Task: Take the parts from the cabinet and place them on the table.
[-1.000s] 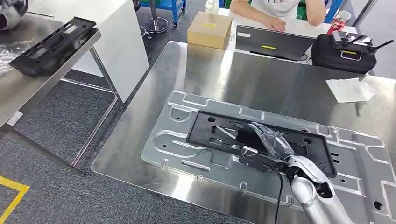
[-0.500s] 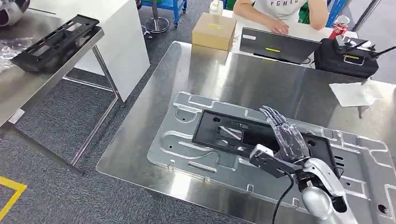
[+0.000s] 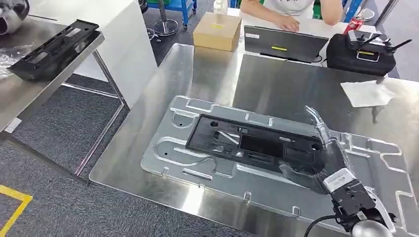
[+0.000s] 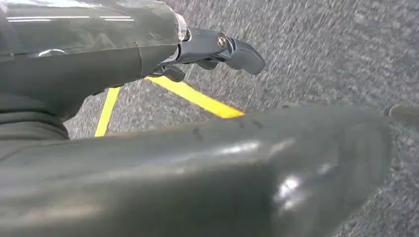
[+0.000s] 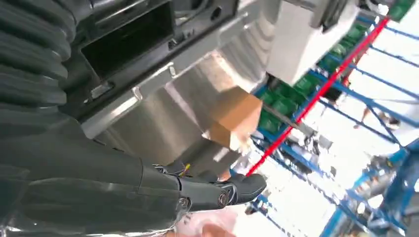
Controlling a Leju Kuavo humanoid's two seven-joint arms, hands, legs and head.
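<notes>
A long black plastic part point(image 3: 252, 145) lies flat on a stamped silver plate point(image 3: 168, 153) on the steel table point(image 3: 276, 84). My right hand point(image 3: 328, 158) hovers at the part's right end with its fingers stretched out and nothing in it; whether it touches the part I cannot tell. The right wrist view shows the same part point(image 5: 123, 34) beyond the hand. A second black part point(image 3: 52, 49) rests on the grey cabinet top point(image 3: 20, 98) at the far left. My left hand point(image 4: 217, 47) hangs over the carpet, fingers straight, holding nothing.
A cardboard box point(image 3: 217, 30), a laptop point(image 3: 279, 43), a black bag point(image 3: 365, 54) and a white cloth point(image 3: 368, 94) sit along the table's far side, where a person point(image 3: 286, 15) works. Carpet with a yellow line point(image 3: 15, 207) separates cabinet and table.
My right hand has come off the black part and drawn back toward its right end, fingers now straightened. The part stays flat on the plate. The camera has shifted slightly.
</notes>
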